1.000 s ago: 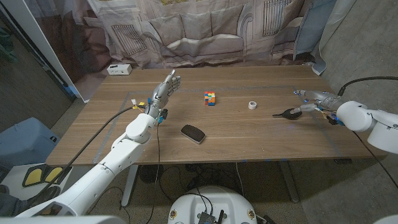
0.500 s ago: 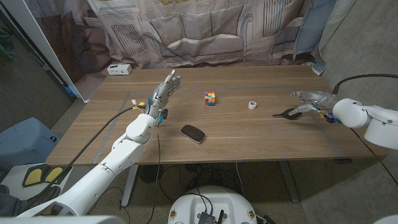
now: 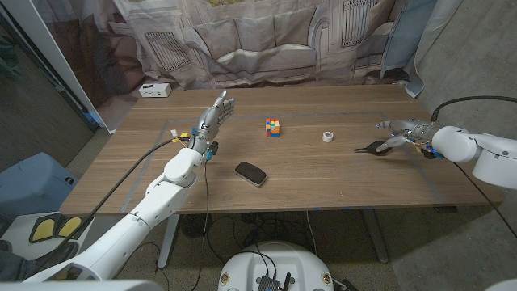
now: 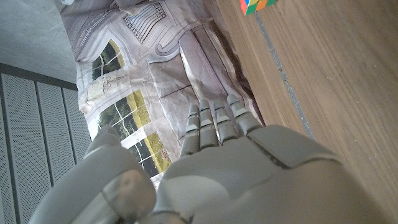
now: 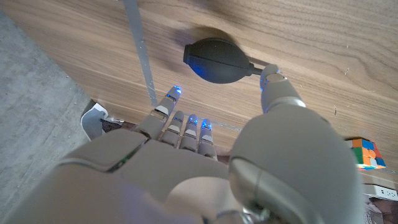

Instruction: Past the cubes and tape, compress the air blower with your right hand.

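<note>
The black rubber air blower (image 3: 372, 147) lies on the table's right side, its bulb (image 5: 217, 61) dark with a thin nozzle. My right hand (image 3: 406, 129) hovers just beyond and to the right of it, fingers spread and holding nothing. In the right wrist view my thumb tip (image 5: 273, 79) is close over the nozzle, while the other fingertips (image 5: 186, 121) stay short of the bulb. The coloured cube (image 3: 273, 127) and the white tape roll (image 3: 329, 136) stand mid-table. My left hand (image 3: 215, 114) is raised on the left, fingers straight and apart, empty.
A black oval device (image 3: 251, 173) lies near the front middle of the table. A white box (image 3: 153, 90) sits at the far left corner. The cube (image 4: 257, 5) is seen past my left hand (image 4: 249, 168). A printed curtain hangs behind the table.
My right hand has hardly moved over the blower and kept its fingers spread. The left arm has not moved.
</note>
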Motion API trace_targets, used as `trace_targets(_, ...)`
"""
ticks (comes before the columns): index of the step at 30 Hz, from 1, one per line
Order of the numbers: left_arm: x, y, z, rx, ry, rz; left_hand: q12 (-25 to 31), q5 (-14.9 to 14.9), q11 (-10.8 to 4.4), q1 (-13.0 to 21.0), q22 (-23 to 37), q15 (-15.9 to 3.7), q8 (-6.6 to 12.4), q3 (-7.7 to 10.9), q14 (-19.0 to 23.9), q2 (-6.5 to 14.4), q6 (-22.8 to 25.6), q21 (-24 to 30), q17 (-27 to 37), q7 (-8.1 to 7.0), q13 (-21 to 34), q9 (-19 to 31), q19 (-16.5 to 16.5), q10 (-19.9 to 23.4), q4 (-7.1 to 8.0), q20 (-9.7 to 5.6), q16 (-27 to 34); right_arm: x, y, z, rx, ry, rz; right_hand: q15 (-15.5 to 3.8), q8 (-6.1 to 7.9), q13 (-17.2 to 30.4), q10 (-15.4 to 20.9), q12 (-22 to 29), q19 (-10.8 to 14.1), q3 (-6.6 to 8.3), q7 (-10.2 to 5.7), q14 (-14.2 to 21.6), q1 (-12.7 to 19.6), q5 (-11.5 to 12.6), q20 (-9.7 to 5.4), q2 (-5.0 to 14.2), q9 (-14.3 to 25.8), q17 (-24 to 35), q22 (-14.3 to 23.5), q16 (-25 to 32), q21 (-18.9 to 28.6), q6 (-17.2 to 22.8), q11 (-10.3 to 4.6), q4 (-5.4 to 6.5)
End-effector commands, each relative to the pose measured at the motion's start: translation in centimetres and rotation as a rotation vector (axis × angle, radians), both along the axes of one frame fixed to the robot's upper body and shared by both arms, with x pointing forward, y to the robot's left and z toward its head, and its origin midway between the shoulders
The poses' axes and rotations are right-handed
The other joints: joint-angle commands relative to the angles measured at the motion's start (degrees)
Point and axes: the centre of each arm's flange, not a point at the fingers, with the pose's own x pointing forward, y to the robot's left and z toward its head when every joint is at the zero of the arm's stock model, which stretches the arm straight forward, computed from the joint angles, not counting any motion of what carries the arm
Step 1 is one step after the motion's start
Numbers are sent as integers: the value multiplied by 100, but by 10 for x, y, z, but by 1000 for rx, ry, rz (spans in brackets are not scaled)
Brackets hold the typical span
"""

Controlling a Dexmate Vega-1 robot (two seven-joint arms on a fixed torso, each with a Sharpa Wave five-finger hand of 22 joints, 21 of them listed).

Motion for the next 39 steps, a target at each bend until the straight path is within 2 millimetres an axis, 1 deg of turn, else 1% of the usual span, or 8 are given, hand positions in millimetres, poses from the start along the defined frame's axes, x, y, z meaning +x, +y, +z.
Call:
trace_targets(1, 0, -3, 2, 8, 3, 4, -31, -4, -12, -10, 25, 3, -12, -6, 63, 13, 48, 2, 12, 3, 26, 27, 59, 37, 5, 2, -18, 6, -2, 1, -25, 22, -10, -4, 66, 16, 3, 20, 51, 44, 10, 47, 76, 48, -87, 18, 19, 11, 2, 21, 22, 64, -58, 15)
trace_targets(4, -1, -3, 2, 5, 1, 5, -34, -4, 0, -11, 25, 1, -14, -7, 63, 14, 44, 0, 12, -1, 26, 27, 57, 34, 5, 0, -18, 8, -2, 1, -26, 26, -11, -19, 77, 17, 44, 34, 64, 45, -22, 68, 98, 49, -77, 18, 22, 11, 2, 26, 19, 86, -116, 20)
trace_targets(11, -4, -3, 1, -6, -6, 9, -39, -3, 5, -14, 25, 1, -17, -7, 68, 20, 46, -2, 12, 3, 26, 27, 58, 34, 2, 0, -19, 13, -3, 1, -30, 30, -9, -78, 82, 18, 182, 76, 193, 96, -40, 203, 242, 67, -120, 45, 28, 13, 1, 62, 43, 92, -134, -2)
trace_targets(16, -5, -3, -3, -17, 0, 19, -41, -2, 0, -15, 25, -4, -17, -7, 67, 24, 51, -3, 12, 5, 27, 27, 59, 38, 1, -2, -21, 17, 0, -1, -63, 46, -6, -65, 94, 20, 185, 68, 205, 121, -96, 218, 323, 75, -115, 50, 30, 12, 1, 58, 33, 117, -214, -15)
trace_targets(20, -5, -3, -6, -19, 7, 21, -40, -1, -2, -16, 25, -1, -20, -6, 66, 30, 50, -4, 12, 3, 27, 27, 59, 47, -1, -4, -22, 20, 1, -1, -75, 52, -6, -59, 107, 20, 220, 71, 214, 143, -136, 227, 407, 82, -100, 44, 33, 11, 0, 51, 24, 144, -313, -27)
trace_targets(22, -4, -4, -7, -22, 8, 19, -39, -1, 6, -16, 25, 2, -20, -6, 68, 33, 50, -5, 12, 2, 27, 27, 59, 55, -2, -1, -22, 21, 1, -1, -73, 59, -6, -55, 123, 21, 259, 80, 218, 153, -184, 233, 451, 86, -94, 44, 34, 11, 0, 47, 18, 183, -352, -29)
trace_targets(34, -6, -5, -11, -33, 9, 26, -43, 0, 2, -20, 26, 6, -21, -6, 83, 45, 61, -5, 12, 4, 28, 28, 67, 64, -6, -7, -20, 24, -1, -6, -92, 64, -8, -83, 179, 22, 313, 82, 253, 173, -257, 290, 553, 95, -95, 51, 35, 13, 1, 57, 12, 335, -380, -18)
trace_targets(39, -6, -6, -11, -30, 8, 27, -46, 0, 3, -21, 26, -1, -19, -6, 84, 47, 69, -5, 12, 11, 28, 28, 70, 65, -8, -7, -21, 27, 1, -10, -109, 70, -5, -84, 247, 23, 443, 113, 266, 196, -329, 296, 615, 107, -77, 45, 36, 26, 1, 48, 1, 533, -424, -3)
